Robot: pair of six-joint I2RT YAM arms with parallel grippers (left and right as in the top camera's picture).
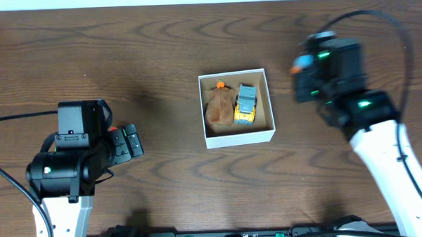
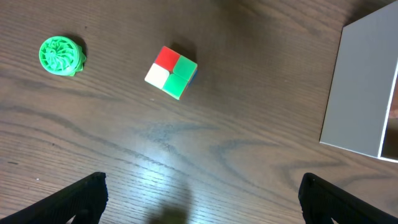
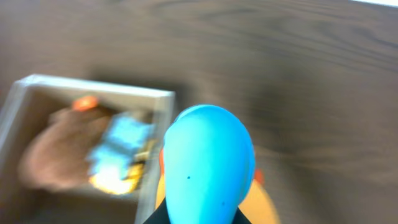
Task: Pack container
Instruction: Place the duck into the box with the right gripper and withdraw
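Holding a blue toy (image 3: 208, 162) clenched in my right gripper (image 1: 304, 68), I hovered at 2 o'clock of the container (image 1: 240, 138). My left gripper (image 2: 202, 199) gaped empty.

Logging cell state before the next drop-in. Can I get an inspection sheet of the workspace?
Surface: dark wood table, no spills seen.
Job's things: container open, holding a brown plush and a yellow truck.
Clutter: green round toy and colour cube loose on the table, apart from the container.
Grippers: left gripper open, empty; right gripper shut on a blue-and-orange toy, not over the container; view blurred.
Cables: black cable looping by the right arm; another cable at the left arm.
Surroundings: pale strip past the far edge; nothing else seen.
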